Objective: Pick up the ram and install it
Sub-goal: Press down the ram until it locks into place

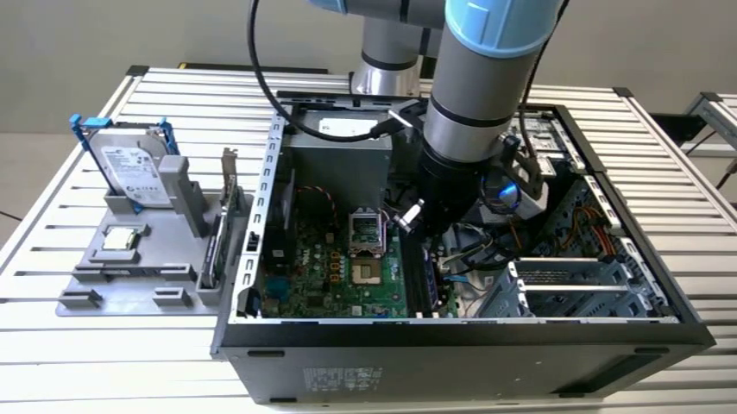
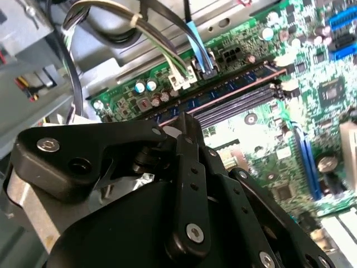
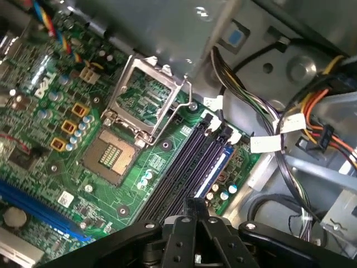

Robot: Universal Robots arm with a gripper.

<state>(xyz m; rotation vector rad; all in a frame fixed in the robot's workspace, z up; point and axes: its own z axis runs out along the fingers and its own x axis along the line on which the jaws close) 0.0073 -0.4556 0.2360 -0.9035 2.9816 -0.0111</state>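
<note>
The open computer case [image 1: 248, 259] stood on the slatted counter [image 1: 69, 345]. The arm reached down into the case, and the hand [image 1: 409, 220] sat low over the motherboard [image 1: 334, 267], near the case's middle.

In both wrist views its fingers [image 2: 187, 128] [image 3: 195, 209] were pressed together into one narrow tip. That tip sat right over the ram [image 2: 234, 89] [image 3: 218, 162], though contact could not be judged. The ram lay edge-up in the outermost of the black memory slots [image 3: 184, 167], along the motherboard's edge.

Room was tight there: bundled cables [image 3: 268, 111] crowded just beyond that edge, while the open processor socket [image 3: 111, 153] lay on the slots' other side.

Toward the exterior view's left, a grey holder [image 1: 116, 276] carried a hard drive [image 1: 133, 168] upright, apart from the case
</note>
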